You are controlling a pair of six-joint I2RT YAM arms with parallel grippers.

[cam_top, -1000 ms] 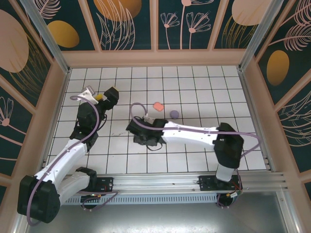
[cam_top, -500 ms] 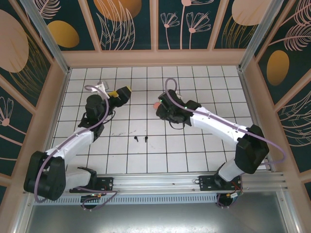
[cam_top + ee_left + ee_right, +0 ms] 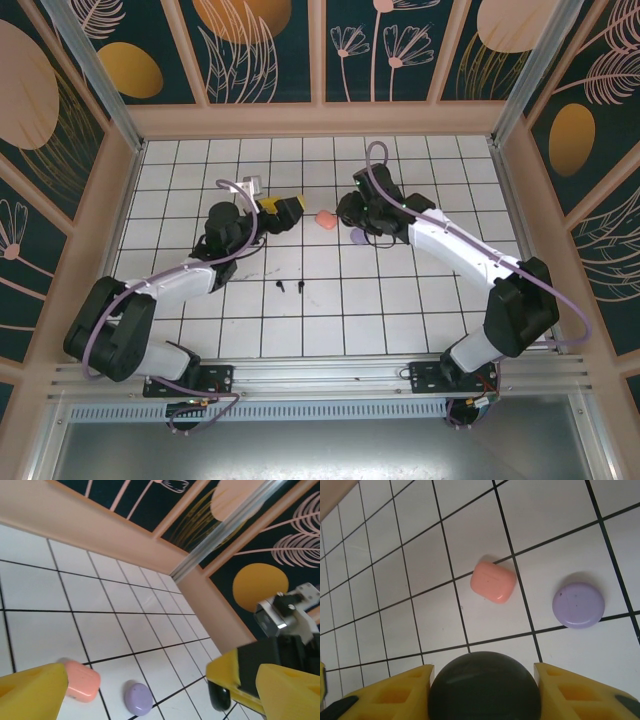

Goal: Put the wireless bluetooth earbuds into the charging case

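We see left fingers (image 3: 287, 211) wide apart, empty; right fingers (image 3: 350, 213) clamp the black case (image 3: 485, 685); pink case (image 3: 492, 582) at its twelve o'clock.

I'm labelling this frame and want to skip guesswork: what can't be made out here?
- Top view: two black earbuds, too small to tell how they lie.
- Right wrist view: black case in the right tool, lower part cut off by the bottom edge.
- Left wrist view: salmon case, one end covered by a finger of the left tool.
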